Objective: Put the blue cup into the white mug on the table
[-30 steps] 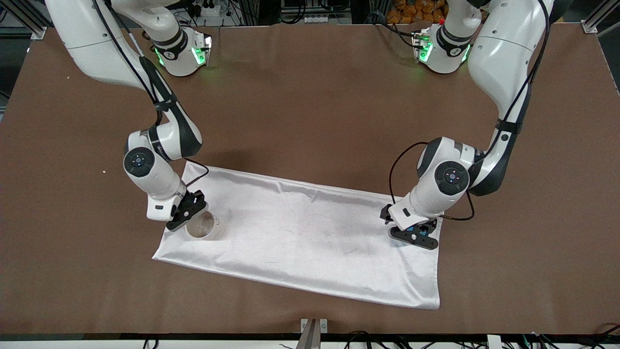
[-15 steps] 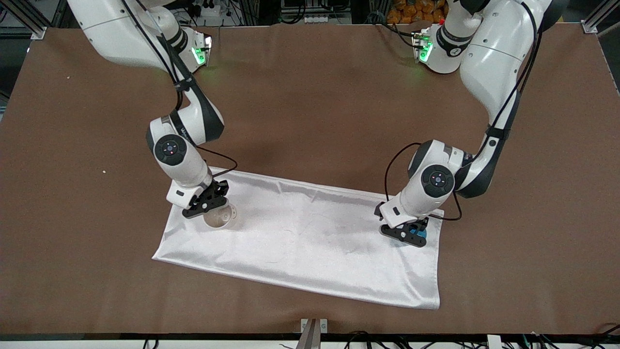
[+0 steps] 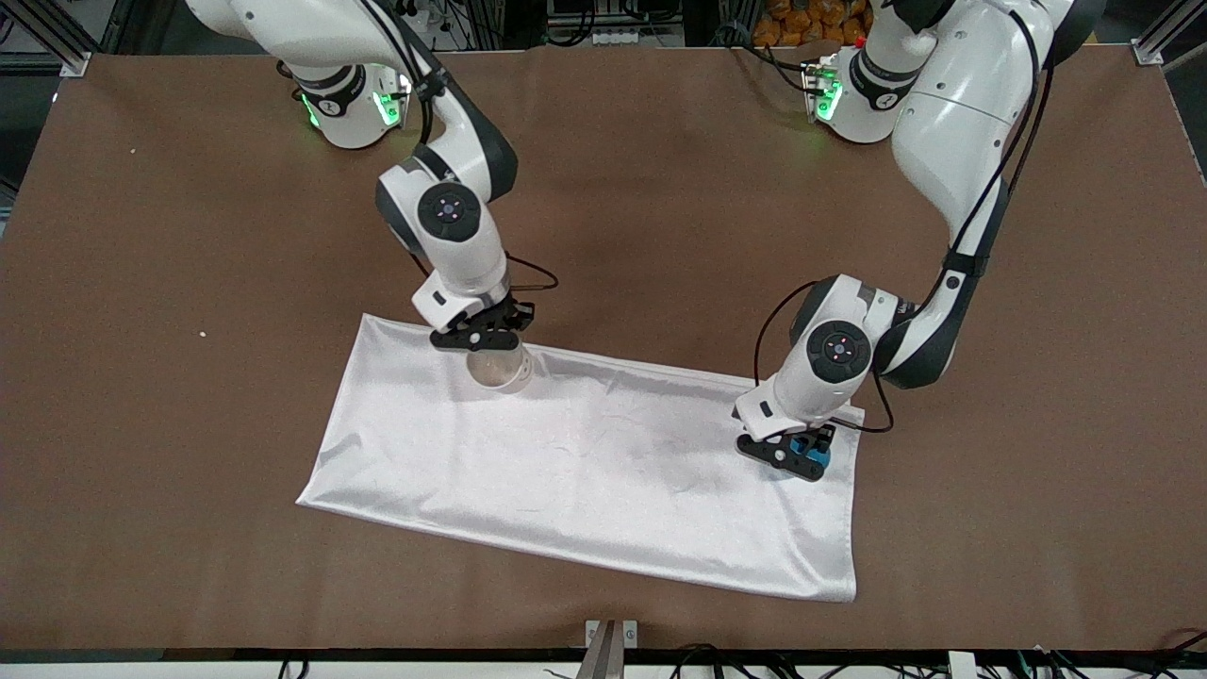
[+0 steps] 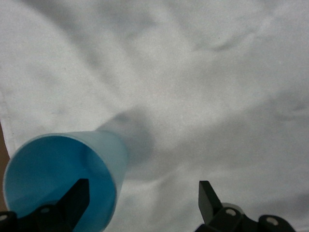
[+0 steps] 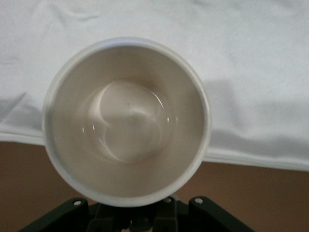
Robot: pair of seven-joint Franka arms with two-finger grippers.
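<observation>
The white mug (image 3: 500, 370) hangs from my right gripper (image 3: 479, 338), which is shut on it at its rim side and holds it over the white cloth's edge nearest the robots' bases. In the right wrist view the mug (image 5: 126, 121) is seen from above, with an empty off-white inside, and my right gripper (image 5: 145, 215) is mostly hidden under its rim. The blue cup (image 3: 813, 451) sits on the cloth toward the left arm's end. My left gripper (image 3: 787, 451) is open at the cup. In the left wrist view one finger (image 4: 78, 195) is inside the blue cup (image 4: 53, 179) and the other is well outside it.
The white cloth (image 3: 585, 471) lies spread on the brown table (image 3: 189, 283), with shallow wrinkles. Bare brown table surrounds it on all sides. A metal bracket (image 3: 611, 634) sits at the table edge nearest the front camera.
My right gripper has carried the white mug from the cloth's corner at the right arm's end toward the middle and the robots' bases. My left gripper has shifted slightly at the blue cup.
</observation>
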